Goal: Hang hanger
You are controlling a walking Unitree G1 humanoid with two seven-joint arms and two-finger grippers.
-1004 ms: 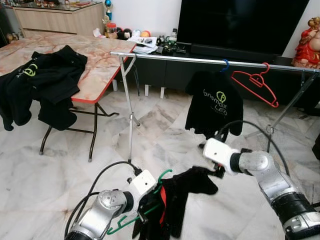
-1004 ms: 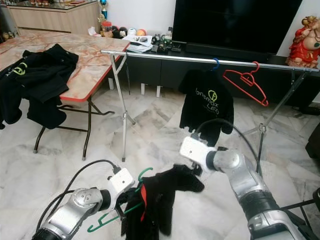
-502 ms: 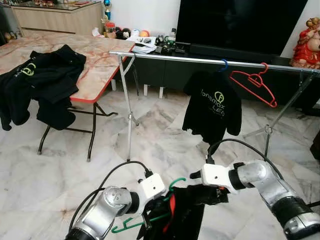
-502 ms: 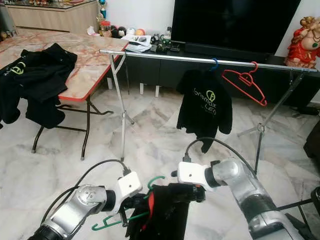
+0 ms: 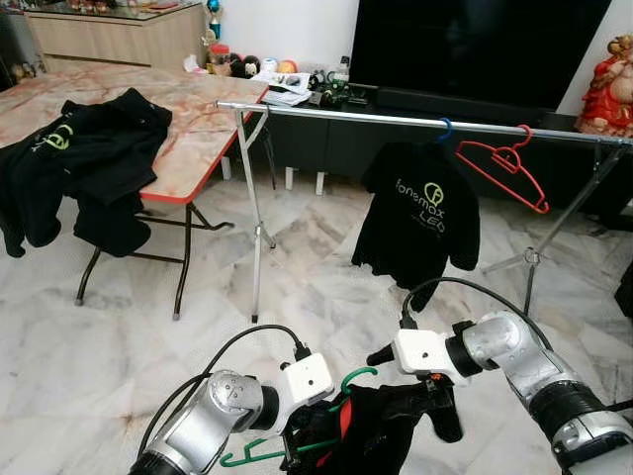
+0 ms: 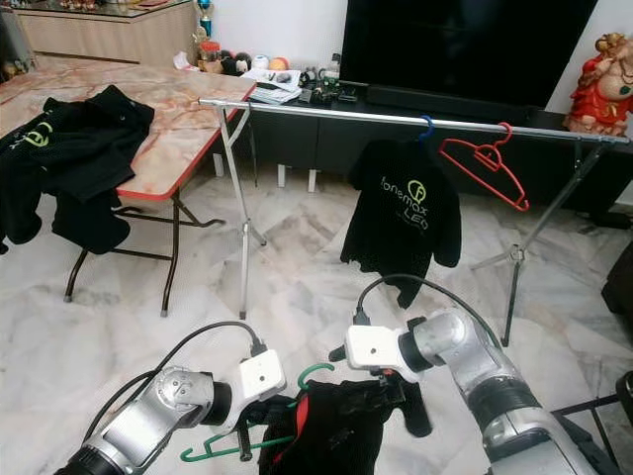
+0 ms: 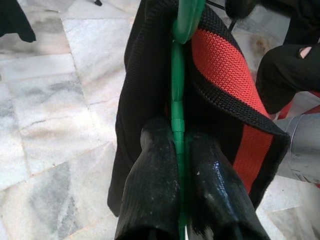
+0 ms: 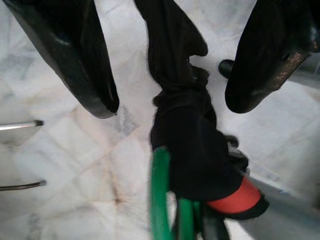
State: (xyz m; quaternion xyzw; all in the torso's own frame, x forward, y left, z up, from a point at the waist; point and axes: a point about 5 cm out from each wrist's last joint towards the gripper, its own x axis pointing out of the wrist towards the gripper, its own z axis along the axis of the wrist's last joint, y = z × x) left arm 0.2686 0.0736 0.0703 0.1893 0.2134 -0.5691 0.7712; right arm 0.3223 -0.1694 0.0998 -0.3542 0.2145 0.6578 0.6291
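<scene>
A green hanger [image 5: 356,375] carries a black shirt [image 5: 391,435] with a red-lined collar [image 7: 227,75], low over the floor in front of me. My left gripper [image 7: 178,131] is shut on the hanger's green bar, its fingers pressed into the cloth. My right gripper [image 8: 172,102] stands open just to the right of the hook, its fingers [image 8: 75,55] wide apart on either side of a bunched fold of the shirt. The silver clothes rail [image 5: 396,119] runs across the room ahead. A black printed shirt [image 5: 420,223] and an empty red hanger [image 5: 504,163] hang on it.
A folding table [image 5: 188,129] at the left holds black garments [image 5: 89,148]. The rail's leg [image 5: 255,237] stands beside it. A large TV [image 5: 475,49] on a dark console and a red statue [image 5: 603,89] lie behind the rail. Marble floor [image 5: 316,267] lies between me and the rail.
My right gripper has come down and left from the stretched sleeve to the hanger's hook. The shirt now hangs bunched. My left gripper with the hanger has shifted slightly right.
</scene>
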